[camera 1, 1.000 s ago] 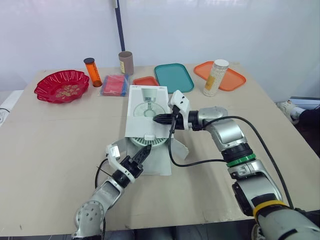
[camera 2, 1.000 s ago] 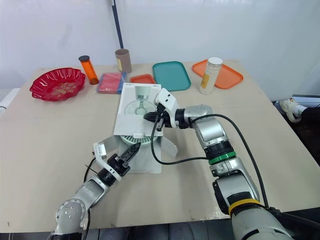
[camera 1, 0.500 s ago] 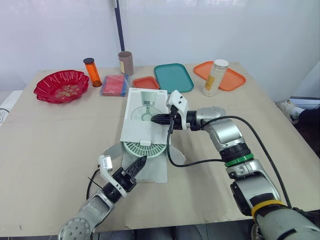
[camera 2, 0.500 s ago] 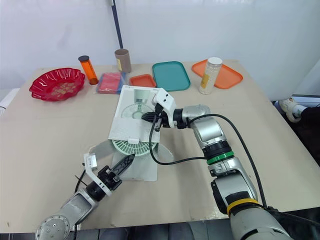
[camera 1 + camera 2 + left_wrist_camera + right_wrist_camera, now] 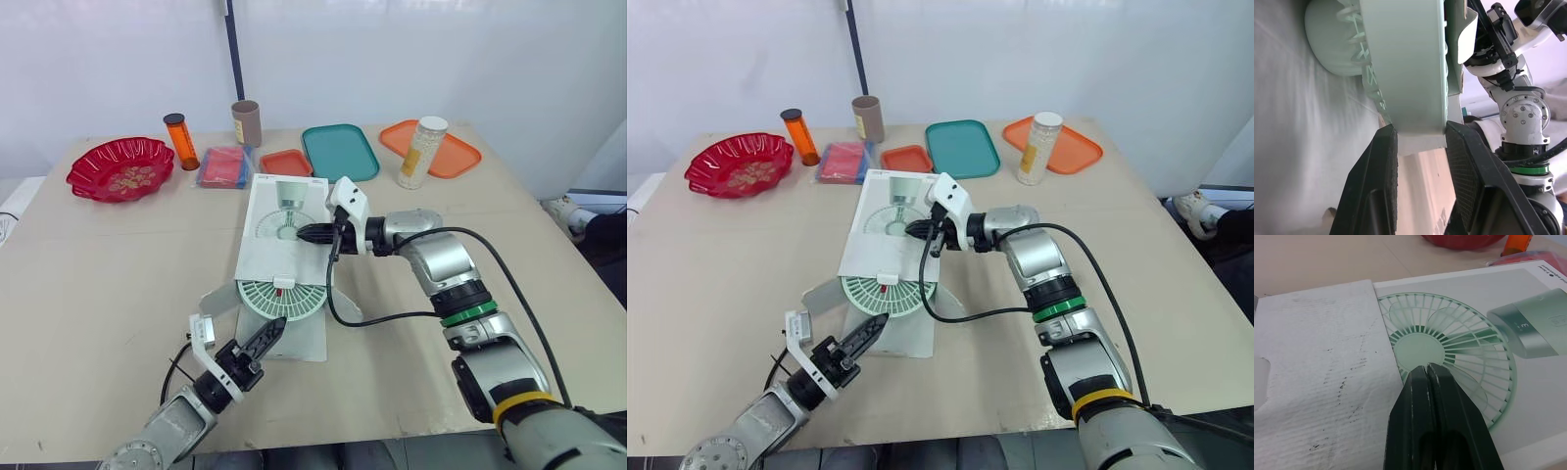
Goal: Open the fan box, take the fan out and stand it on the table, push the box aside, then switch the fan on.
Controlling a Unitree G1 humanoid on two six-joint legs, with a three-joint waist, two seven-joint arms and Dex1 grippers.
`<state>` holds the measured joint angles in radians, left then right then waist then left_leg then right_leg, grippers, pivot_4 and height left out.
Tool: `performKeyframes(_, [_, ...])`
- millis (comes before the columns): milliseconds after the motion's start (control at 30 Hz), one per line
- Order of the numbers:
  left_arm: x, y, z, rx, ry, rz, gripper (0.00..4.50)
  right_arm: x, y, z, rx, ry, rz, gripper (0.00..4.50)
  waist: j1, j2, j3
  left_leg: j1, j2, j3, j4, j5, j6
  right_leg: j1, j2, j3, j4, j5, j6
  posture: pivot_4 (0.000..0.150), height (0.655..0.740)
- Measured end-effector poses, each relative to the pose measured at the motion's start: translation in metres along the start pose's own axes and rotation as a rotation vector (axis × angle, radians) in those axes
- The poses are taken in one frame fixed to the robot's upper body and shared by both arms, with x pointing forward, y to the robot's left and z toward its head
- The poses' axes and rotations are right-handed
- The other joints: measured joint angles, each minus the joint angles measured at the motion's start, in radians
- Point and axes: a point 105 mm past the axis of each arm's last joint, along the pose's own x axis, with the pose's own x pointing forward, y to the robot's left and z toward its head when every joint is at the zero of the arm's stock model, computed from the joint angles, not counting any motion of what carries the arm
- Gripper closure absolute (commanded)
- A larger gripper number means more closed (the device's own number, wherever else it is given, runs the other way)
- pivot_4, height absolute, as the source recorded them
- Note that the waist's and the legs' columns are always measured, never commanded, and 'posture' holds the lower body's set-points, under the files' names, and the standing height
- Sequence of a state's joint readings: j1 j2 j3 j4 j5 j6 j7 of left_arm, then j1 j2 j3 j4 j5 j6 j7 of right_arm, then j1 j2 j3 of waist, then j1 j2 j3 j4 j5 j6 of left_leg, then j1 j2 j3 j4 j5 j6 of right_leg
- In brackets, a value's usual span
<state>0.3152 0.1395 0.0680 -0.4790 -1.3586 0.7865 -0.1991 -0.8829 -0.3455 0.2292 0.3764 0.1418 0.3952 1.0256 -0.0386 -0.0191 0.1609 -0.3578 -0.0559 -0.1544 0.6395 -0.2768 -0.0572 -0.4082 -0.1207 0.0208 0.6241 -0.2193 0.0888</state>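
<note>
The white fan box (image 5: 277, 240) lies flat mid-table, its printed lid up and its near end open with flaps (image 5: 304, 338) spread on the table. The pale green fan (image 5: 284, 299) sticks out of that end, grille showing. My left gripper (image 5: 276, 326) is at the fan's near edge; in the left wrist view its fingers (image 5: 1376, 186) clamp a pale green part of the fan (image 5: 1400, 63). My right gripper (image 5: 302, 233) is shut, tips pressing on the fan picture on the lid (image 5: 1449, 338).
Along the back stand a red bowl (image 5: 120, 168), an orange bottle (image 5: 180, 140), a brown cup (image 5: 246, 122), a red packet (image 5: 225, 166), a small red tray (image 5: 286, 161), a teal tray (image 5: 340, 152) and an orange tray (image 5: 446, 157) beside a jar (image 5: 422, 152). A cable (image 5: 392, 315) loops beside the box.
My left gripper has drawn back toward the table's near edge, and the fan has slid further out of the box. The right gripper stays pressed on the lid.
</note>
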Motion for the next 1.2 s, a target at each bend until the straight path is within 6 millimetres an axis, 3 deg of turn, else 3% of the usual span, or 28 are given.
performKeyframes(500, [-0.025, -0.008, -0.016, -0.114, 0.049, 0.025, 3.35, 0.0, 0.0, -0.001, 0.004, 0.003, -0.002, 4.5, 0.003, 0.001, 0.001, 0.0, 0.0, 0.0, 0.0, 0.0, 0.0, 0.0, 0.0, 0.0, 0.0, -0.001, -0.001, 0.15, 0.7384])
performKeyframes(567, [-0.026, -0.008, -0.017, -0.116, 0.053, 0.026, 2.46, 0.0, 0.0, -0.001, 0.004, 0.002, -0.002, 4.5, 0.004, 0.001, 0.001, 0.0, 0.0, 0.0, 0.0, 0.0, 0.0, 0.0, 0.0, 0.0, 0.0, -0.001, -0.001, 0.15, 0.7384])
performKeyframes(600, [-0.028, -0.008, -0.017, -0.109, 0.06, 0.032, 2.38, 0.0, 0.0, -0.001, 0.004, 0.002, -0.002, 4.5, 0.004, 0.001, 0.001, 0.0, 0.0, 0.0, 0.0, 0.0, 0.0, 0.0, 0.0, 0.0, 0.0, -0.001, -0.001, 0.15, 0.7384])
performKeyframes(767, [-0.032, -0.005, -0.021, -0.073, 0.096, 0.041, 0.6, 0.001, 0.0, 0.0, 0.004, 0.001, -0.001, 4.5, 0.004, 0.003, 0.002, 0.0, 0.0, 0.001, 0.0, 0.0, 0.0, 0.0, 0.0, 0.0, 0.0, -0.001, -0.001, 0.15, 0.7384])
performKeyframes(967, [-0.035, -0.005, -0.019, -0.056, 0.105, 0.04, 0.6, 0.002, 0.001, 0.0, 0.005, -0.002, -0.001, 4.5, 0.003, 0.003, 0.002, 0.0, 0.001, 0.001, 0.0, 0.0, 0.0, -0.001, 0.0, 0.0, 0.0, -0.002, -0.001, 0.15, 0.7384])
performKeyframes(1067, [-0.051, -0.001, -0.003, -0.016, 0.081, 0.072, 0.6, 0.003, 0.001, 0.001, 0.003, -0.007, -0.001, 4.5, 0.003, 0.005, 0.003, 0.0, 0.001, 0.001, -0.001, 0.0, 0.0, -0.001, 0.001, 0.0, 0.0, -0.002, -0.002, 0.15, 0.7384])
performKeyframes(1200, [-0.051, -0.002, 0.01, -0.004, 0.047, 0.06, 0.6, 0.005, 0.002, 0.002, 0.002, -0.013, 0.0, 4.5, 0.004, 0.006, 0.004, 0.0, 0.001, 0.001, -0.001, 0.0, 0.0, -0.001, 0.0, 0.0, 0.0, -0.002, -0.002, 0.15, 0.7384])
